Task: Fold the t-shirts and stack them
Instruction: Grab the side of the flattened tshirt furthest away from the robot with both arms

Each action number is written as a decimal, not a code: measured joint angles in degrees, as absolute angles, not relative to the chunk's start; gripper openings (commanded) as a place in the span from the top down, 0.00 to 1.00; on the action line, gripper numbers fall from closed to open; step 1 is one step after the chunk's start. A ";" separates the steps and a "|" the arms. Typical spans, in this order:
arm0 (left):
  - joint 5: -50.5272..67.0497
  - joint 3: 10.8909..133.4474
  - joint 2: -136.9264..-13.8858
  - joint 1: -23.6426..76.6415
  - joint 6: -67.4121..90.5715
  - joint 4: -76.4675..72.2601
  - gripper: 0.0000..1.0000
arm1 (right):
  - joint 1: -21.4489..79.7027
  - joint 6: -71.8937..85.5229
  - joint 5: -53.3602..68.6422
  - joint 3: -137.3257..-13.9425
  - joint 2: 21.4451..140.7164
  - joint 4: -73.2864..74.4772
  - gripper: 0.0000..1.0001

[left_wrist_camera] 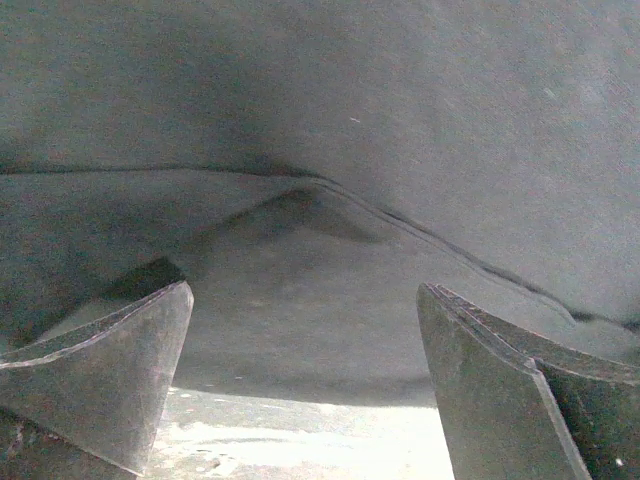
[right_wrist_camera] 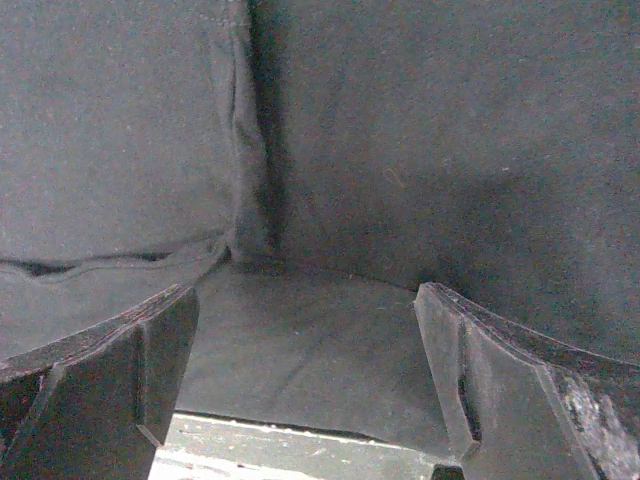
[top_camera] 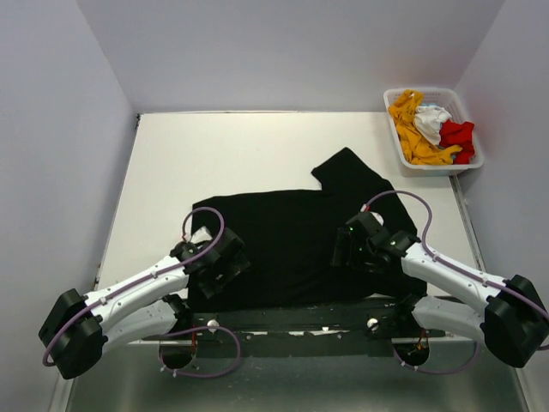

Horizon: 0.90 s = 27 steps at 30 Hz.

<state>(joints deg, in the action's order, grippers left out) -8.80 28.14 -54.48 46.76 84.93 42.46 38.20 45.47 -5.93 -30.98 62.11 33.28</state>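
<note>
The large black t-shirt (top_camera: 283, 232) lies spread on the white table, one sleeve pointing toward the far right. My left gripper (top_camera: 223, 264) is over its near left part and my right gripper (top_camera: 348, 246) over its near right part. In the left wrist view the gripper (left_wrist_camera: 305, 345) is open, with black cloth (left_wrist_camera: 400, 120) ahead and its near edge between the fingers. In the right wrist view the gripper (right_wrist_camera: 305, 345) is open too, over the shirt's hem (right_wrist_camera: 300, 330). Orange-yellow (top_camera: 410, 129), white (top_camera: 431, 116) and red (top_camera: 457, 136) shirts lie bunched in the basket.
The white slatted basket (top_camera: 436, 169) stands at the table's far right corner. Bare white table (top_camera: 189, 163) lies to the left of and behind the black shirt. Walls close the table in on three sides. A dark strip runs along the near edge by the arm bases.
</note>
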 measured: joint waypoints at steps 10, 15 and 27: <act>-20.62 30.85 -55.72 46.28 88.29 55.68 0.01 | 38.20 46.28 -7.88 -30.76 62.00 33.34 0.00; -24.01 29.36 -53.95 43.72 86.13 51.18 0.01 | 38.20 46.50 -8.27 -30.72 61.67 33.36 0.00; -26.92 30.65 -54.85 31.14 76.77 39.48 0.01 | 38.20 46.76 -12.40 -30.55 60.82 33.80 0.00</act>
<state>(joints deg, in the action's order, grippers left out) -26.92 30.65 -54.85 31.14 76.77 39.48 38.20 46.76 -12.40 -30.55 60.82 33.80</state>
